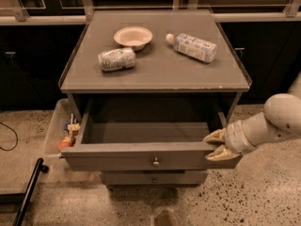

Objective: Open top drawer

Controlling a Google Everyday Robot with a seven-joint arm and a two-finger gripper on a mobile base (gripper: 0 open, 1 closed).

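The top drawer [141,157] is a wide grey drawer with a small round metal knob [155,162]. It stands pulled out from the cabinet, and its deep box looks empty. My gripper [215,145] is at the right end of the drawer front, with one fingertip [214,136] above the front's top edge and the other lower against its face. The white arm comes in from the right. A narrower drawer front [154,177] with a similar knob sits shut below.
On the cabinet top [155,74] lie a shallow bowl [133,36], a crushed can [116,59] and a plastic bottle [192,46] on its side. A clear bin [59,131] with small items stands left of the cabinet. A black pole [28,192] lies at lower left.
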